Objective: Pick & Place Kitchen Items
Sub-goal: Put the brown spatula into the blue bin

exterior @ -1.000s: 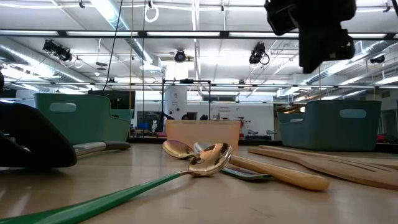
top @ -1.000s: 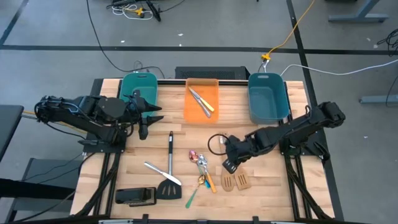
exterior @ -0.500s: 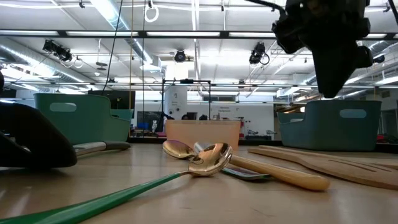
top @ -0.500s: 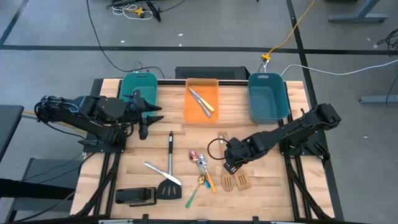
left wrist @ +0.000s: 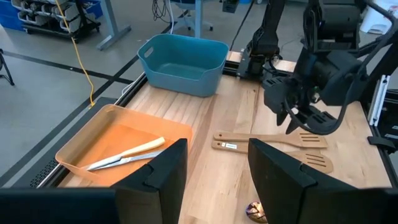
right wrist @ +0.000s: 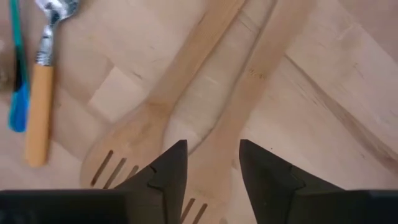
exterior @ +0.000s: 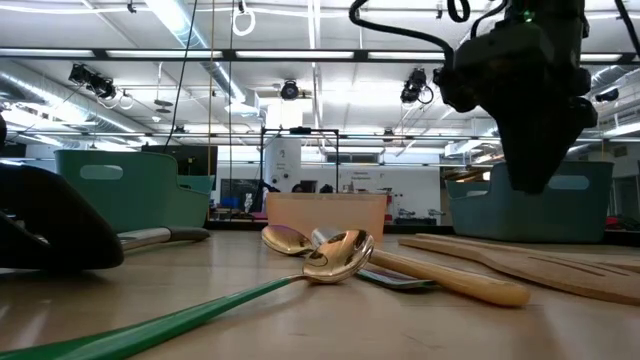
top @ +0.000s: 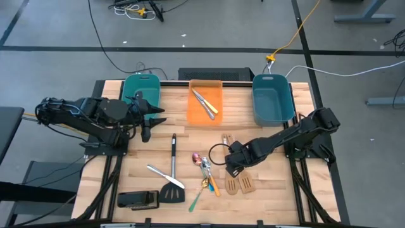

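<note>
Two slotted light-wood spatulas [right wrist: 205, 106] lie flat side by side on the table, blades [top: 240, 185] toward the near edge. My right gripper [right wrist: 208, 177] hangs open just above them, pointing down, its fingers on either side of one spatula's neck without touching it. In the low view it [exterior: 530, 150] is clear of the spatulas [exterior: 520, 258]. My left gripper [top: 149, 121] waits open at the far left, raised near a teal bin [top: 141, 88]. Spoons [top: 204, 167], a black spatula [top: 171, 187] and a silver knife [top: 163, 175] lie on the table's middle.
An orange bin [top: 197, 113] at the far middle holds a silver utensil and a pale-yellow-handled one. A second teal bin [top: 273, 98] stands at the far right. A flat black block [top: 138, 200] lies at the near left. A green-handled spoon [exterior: 190, 320] runs toward the near edge.
My right gripper has come down toward the wooden spatulas, drifting slightly toward the table's left, and has tipped to point more steeply down. Nothing on the table has moved.
</note>
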Robot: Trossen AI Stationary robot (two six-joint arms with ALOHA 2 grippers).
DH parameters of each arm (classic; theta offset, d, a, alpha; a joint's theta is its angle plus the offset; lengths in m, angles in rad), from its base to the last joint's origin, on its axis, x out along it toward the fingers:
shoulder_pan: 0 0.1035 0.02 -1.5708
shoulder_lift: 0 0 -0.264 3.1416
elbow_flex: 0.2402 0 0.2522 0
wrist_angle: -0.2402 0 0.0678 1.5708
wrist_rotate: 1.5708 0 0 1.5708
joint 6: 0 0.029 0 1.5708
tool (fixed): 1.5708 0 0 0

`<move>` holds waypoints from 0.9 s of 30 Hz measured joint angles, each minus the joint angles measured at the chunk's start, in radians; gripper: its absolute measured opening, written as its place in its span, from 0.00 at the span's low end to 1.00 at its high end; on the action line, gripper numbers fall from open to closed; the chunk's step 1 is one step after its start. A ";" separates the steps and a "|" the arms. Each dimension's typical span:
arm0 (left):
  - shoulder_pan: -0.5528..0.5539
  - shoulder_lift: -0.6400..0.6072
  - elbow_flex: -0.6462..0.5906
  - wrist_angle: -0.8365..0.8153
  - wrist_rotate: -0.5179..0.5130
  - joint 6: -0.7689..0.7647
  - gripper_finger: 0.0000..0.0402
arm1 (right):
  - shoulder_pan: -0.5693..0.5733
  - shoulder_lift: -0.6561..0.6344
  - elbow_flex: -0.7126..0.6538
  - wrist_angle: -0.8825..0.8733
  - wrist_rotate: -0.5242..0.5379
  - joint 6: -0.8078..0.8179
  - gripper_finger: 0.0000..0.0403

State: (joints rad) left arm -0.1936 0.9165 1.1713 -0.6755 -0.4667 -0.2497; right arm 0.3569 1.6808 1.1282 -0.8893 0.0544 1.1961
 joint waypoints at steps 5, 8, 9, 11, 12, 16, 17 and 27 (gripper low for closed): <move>0.000 0.000 0.000 0.000 0.000 0.000 0.44 | -0.002 0.016 0.000 -0.002 0.009 0.000 0.39; 0.000 0.000 0.000 0.000 0.000 0.000 0.44 | -0.004 0.019 0.000 -0.009 0.009 0.008 0.39; 0.000 0.000 0.000 0.000 0.000 0.000 0.44 | -0.004 0.021 0.000 -0.014 0.010 0.013 0.39; 0.000 0.000 0.000 0.000 0.000 -0.001 0.44 | -0.004 0.021 0.000 -0.016 0.015 0.019 0.39; 0.000 0.000 0.000 0.000 0.000 0.000 0.44 | -0.004 0.021 0.000 -0.018 0.016 0.023 0.39; 0.000 0.000 0.000 0.000 0.000 0.000 0.44 | -0.004 0.021 -0.003 -0.018 0.024 0.027 0.39; 0.000 0.000 0.000 0.000 0.000 0.000 0.44 | -0.004 0.021 -0.009 -0.012 0.026 0.034 0.39; 0.000 0.000 0.000 0.000 0.000 -0.001 0.44 | -0.008 0.021 -0.088 0.062 0.033 0.079 0.44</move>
State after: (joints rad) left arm -0.1938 0.9165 1.1713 -0.6757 -0.4669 -0.2504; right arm 0.3491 1.7016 1.0407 -0.8277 0.0878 1.2753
